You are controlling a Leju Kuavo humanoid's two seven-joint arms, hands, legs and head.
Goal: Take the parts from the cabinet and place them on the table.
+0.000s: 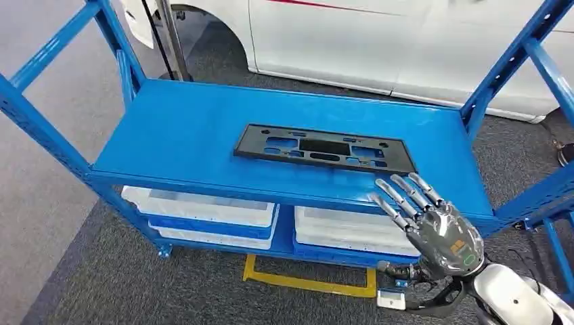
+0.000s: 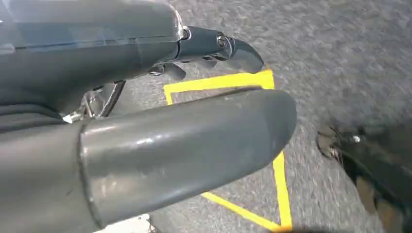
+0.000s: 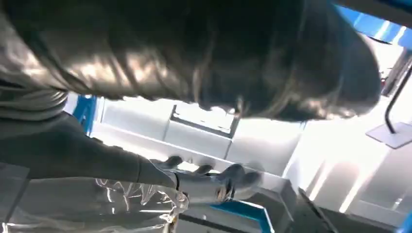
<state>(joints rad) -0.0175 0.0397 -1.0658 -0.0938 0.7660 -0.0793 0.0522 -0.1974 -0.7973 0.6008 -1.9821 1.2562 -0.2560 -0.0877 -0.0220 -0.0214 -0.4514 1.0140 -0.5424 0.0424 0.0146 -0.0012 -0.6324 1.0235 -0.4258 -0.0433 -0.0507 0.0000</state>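
Note:
A flat black plastic frame part (image 1: 323,149) with several cut-outs lies in the middle of the blue shelf (image 1: 176,128). My right hand (image 1: 426,217) hovers at the shelf's front right edge, fingers straight and spread, holding nothing, just short of the part's right end. In the right wrist view the right hand (image 3: 194,53) looms large, blurred, with fingers (image 3: 214,182) extended and the white ceiling behind them. My left hand (image 2: 145,111) hangs low over grey carpet with a yellow floor marking (image 2: 279,179); thumb and fingers are apart with nothing between them.
Blue uprights (image 1: 514,54) frame the shelf on both sides. White bins on blue trays (image 1: 210,213) sit on the lower level. A white car body (image 1: 379,40) stands behind the rack. Grey carpet (image 1: 47,203) lies to the left.

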